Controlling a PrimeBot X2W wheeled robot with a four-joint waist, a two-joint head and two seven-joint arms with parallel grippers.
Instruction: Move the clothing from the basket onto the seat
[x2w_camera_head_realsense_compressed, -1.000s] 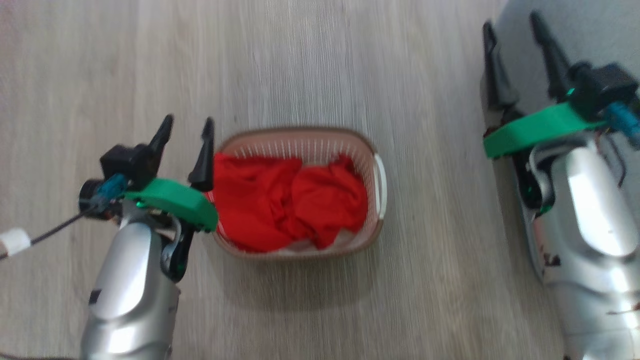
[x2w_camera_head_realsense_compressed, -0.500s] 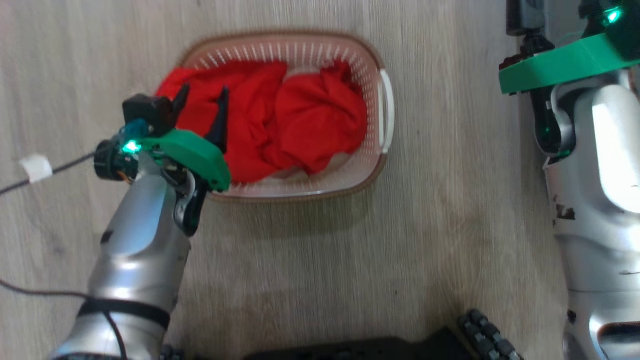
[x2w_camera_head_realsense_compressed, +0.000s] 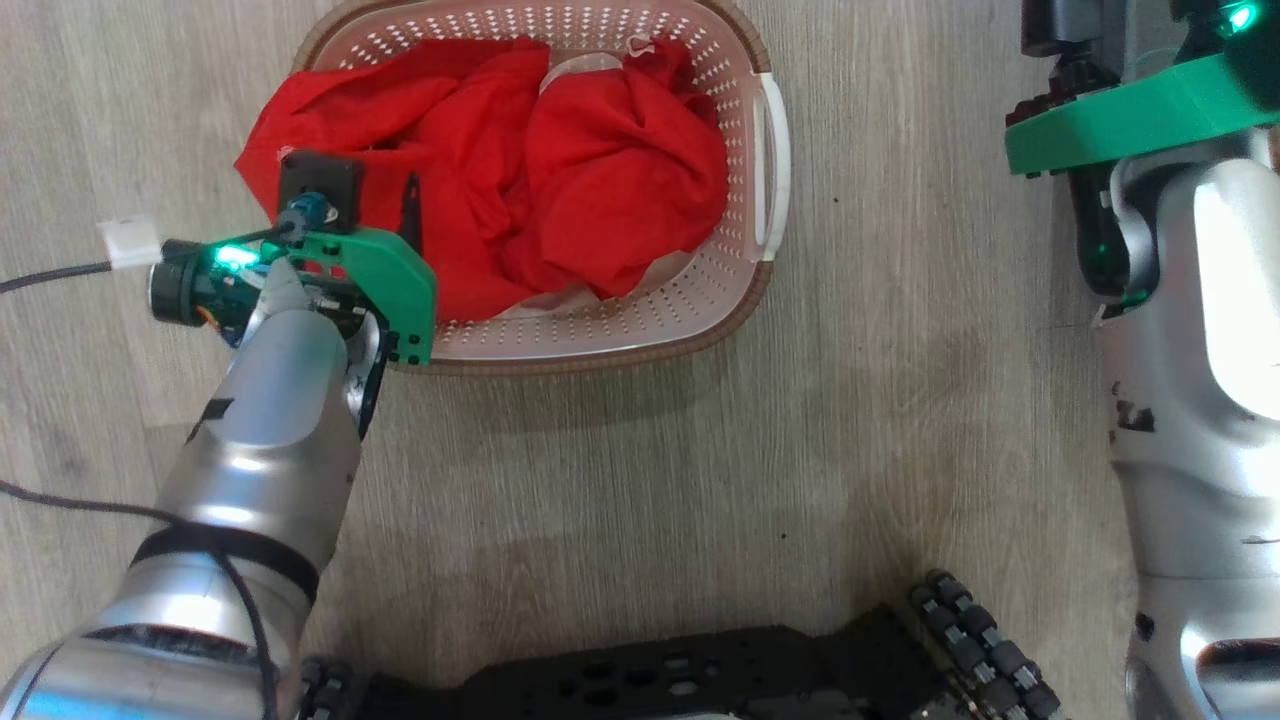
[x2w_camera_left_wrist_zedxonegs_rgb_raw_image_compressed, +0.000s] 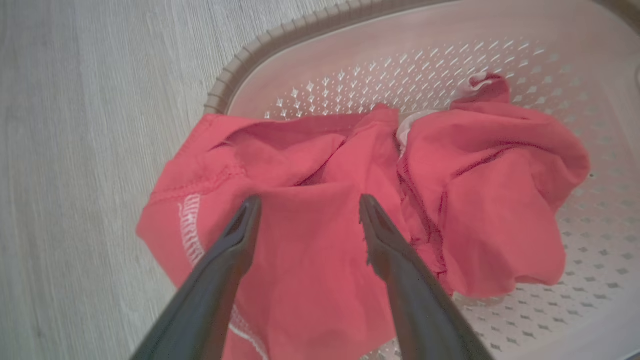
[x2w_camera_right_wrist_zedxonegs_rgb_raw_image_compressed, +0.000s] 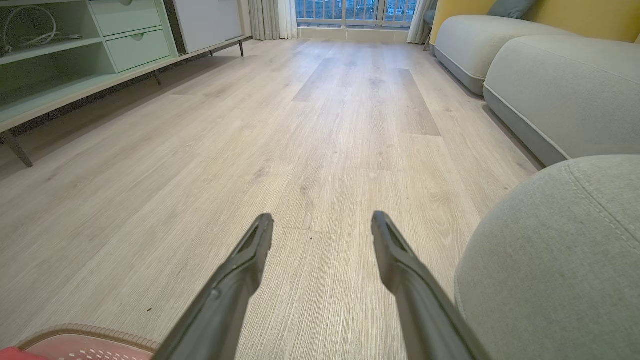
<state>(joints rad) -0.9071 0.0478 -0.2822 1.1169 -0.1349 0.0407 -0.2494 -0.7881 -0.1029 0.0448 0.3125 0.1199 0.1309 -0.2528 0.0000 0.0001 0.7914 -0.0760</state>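
My left hand (x2w_camera_left_wrist_zedxonegs_rgb_raw_image_compressed: 308, 200) is spread open and empty, poised over the red clothing (x2w_camera_left_wrist_zedxonegs_rgb_raw_image_compressed: 490, 200); I cannot tell whether it touches the cloth. The clothing lies heaped in the basket (x2w_camera_left_wrist_zedxonegs_rgb_raw_image_compressed: 400, 75), one corner draped over the rim. The basket stands on the wood floor (x2w_camera_left_wrist_zedxonegs_rgb_raw_image_compressed: 75, 150). My right hand (x2w_camera_right_wrist_zedxonegs_rgb_raw_image_compressed: 322, 217) is open too, holding nothing, just beside the grey seat (x2w_camera_right_wrist_zedxonegs_rgb_raw_image_compressed: 555, 260).
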